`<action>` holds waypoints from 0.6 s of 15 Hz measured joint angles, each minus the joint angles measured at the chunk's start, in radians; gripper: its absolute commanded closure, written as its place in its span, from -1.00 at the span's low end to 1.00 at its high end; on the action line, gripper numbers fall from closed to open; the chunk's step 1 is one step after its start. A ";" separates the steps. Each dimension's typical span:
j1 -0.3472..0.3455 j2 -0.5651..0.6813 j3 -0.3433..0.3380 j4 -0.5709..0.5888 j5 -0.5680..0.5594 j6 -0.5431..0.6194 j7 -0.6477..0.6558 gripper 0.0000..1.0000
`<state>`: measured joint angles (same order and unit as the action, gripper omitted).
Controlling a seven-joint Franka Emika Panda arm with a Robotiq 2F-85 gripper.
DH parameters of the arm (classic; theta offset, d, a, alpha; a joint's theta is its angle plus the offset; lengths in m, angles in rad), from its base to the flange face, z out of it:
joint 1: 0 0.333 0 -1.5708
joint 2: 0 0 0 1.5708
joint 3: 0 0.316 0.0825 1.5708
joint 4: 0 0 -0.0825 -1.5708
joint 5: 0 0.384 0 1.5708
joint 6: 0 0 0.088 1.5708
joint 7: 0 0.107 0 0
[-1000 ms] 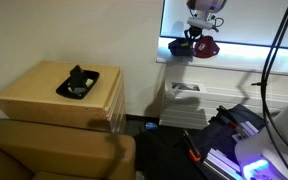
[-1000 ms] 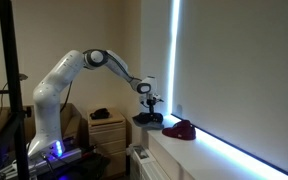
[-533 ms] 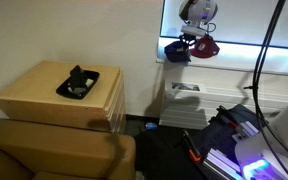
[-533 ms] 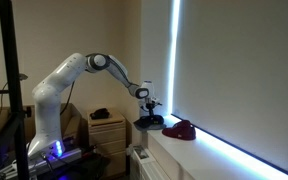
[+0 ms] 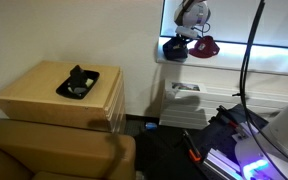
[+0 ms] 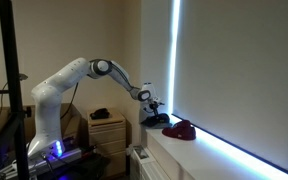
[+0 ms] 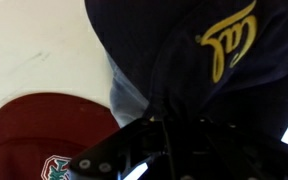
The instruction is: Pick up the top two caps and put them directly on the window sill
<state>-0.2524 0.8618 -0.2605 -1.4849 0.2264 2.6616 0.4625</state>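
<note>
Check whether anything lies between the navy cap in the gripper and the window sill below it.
A grey-blue cloth item does. The navy cap hangs from the gripper just over the window sill. In both exterior views the red cap lies beside it on the sill, not underneath.

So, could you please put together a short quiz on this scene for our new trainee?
1. True or false: the maroon cap lies on the window sill.
2. The emblem on the navy cap is: A) gold, B) white, C) green.
3. How many caps show near the gripper in both exterior views?
Key: 1 true; 2 A; 3 two.
</note>
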 measured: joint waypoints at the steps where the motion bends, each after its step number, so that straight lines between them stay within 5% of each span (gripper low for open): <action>1: 0.004 0.016 -0.014 0.019 0.000 -0.001 0.022 0.18; 5: 0.016 0.046 -0.058 0.041 -0.007 -0.042 0.054 -0.40; 9: -0.004 0.003 -0.063 0.046 -0.003 -0.212 0.053 -0.98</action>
<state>-0.2560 0.8644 -0.3236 -1.4385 0.2233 2.4496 0.5152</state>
